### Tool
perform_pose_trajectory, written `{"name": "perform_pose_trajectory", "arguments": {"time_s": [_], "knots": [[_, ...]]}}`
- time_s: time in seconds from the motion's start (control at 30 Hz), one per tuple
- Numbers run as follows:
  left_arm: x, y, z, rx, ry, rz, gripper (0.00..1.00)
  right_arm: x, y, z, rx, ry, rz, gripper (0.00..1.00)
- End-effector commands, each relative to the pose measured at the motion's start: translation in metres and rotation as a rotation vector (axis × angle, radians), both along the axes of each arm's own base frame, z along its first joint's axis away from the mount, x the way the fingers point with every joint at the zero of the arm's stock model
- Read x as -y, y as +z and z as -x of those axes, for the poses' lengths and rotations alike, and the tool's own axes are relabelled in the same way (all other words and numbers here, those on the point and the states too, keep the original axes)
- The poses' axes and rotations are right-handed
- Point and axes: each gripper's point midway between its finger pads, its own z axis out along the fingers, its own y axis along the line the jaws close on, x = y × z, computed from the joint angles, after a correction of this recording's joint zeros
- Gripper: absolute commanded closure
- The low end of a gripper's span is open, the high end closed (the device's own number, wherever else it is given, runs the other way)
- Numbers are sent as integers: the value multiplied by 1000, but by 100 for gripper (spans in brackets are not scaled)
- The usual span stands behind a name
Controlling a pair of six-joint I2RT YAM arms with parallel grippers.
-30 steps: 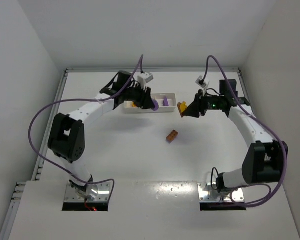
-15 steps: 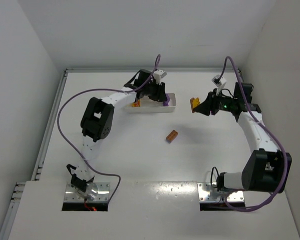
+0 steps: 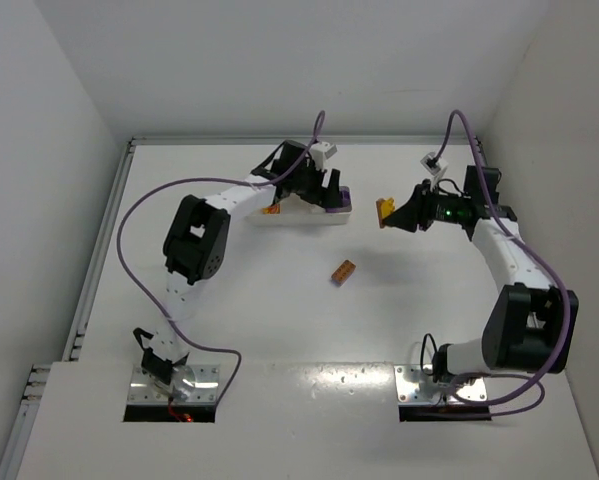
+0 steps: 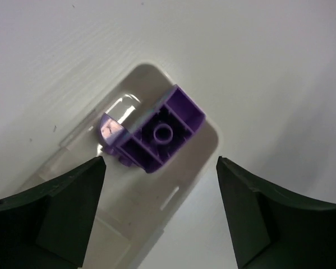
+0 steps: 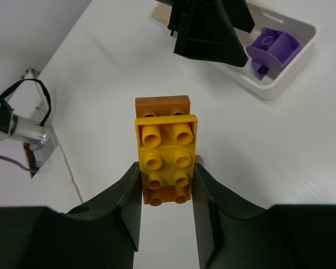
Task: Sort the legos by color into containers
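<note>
Nearest the arm bases, a loose orange brick lay alone on the white table. It was turned on a diagonal, well apart from both grippers and from the tray.

Farther out on the right, the right gripper was clamped on a stack of 2 legos. A yellow brick, studs toward the wrist camera, sat on an orange brick whose far end stuck out past it. The stack was held above the table, to the right of the tray and apart from it.

At about the same depth on the left, the long white tray lay crosswise on the table. The left gripper hovered over its right-end compartment, jaws spread wide with nothing between them. Directly below, in that compartment, lay the purple legos. At least 2 pieces were touching, and the larger one showed its hollow underside.

In the left-end compartment a small orange piece showed, partly hidden by the left arm. The arm covered the middle compartment in the top view, so I could not tell its contents.
</note>
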Motion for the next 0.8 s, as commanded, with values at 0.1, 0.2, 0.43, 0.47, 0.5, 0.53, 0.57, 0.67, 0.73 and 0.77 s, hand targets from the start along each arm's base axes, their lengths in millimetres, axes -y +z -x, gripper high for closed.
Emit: {"name": "perform_pose_trajectory", "arguments": {"time_s": [0.1, 0.2, 0.43, 0.47, 0.5, 0.53, 0.57, 0.67, 0.73, 0.77], "knots": [[-26, 97, 50, 27, -202, 235, 19, -25, 26, 6, 36, 196, -147, 89], [-34, 135, 95, -22, -389, 399, 20, -40, 23, 12, 12, 254, -168, 89], [-33, 170, 157, -92, -564, 556, 20, -68, 26, 24, -23, 379, -225, 89], [-30, 170, 160, -95, -572, 556, 20, -73, 30, 24, -12, 397, -222, 89], [-27, 174, 163, -86, -575, 556, 20, -73, 32, 23, -18, 403, -230, 89], [-27, 174, 163, -86, -575, 556, 20, -78, 31, 23, -21, 418, -230, 89], [-23, 174, 167, -89, -587, 556, 20, -82, 34, 25, -22, 431, -230, 89], [-19, 174, 171, -93, -599, 556, 20, -85, 35, 23, -30, 441, -231, 89], [-20, 174, 172, -80, -594, 546, 20, -88, 34, 21, -22, 452, -229, 89], [-16, 172, 174, -82, -596, 540, 20, -88, 34, 21, -22, 452, -229, 89]]}}
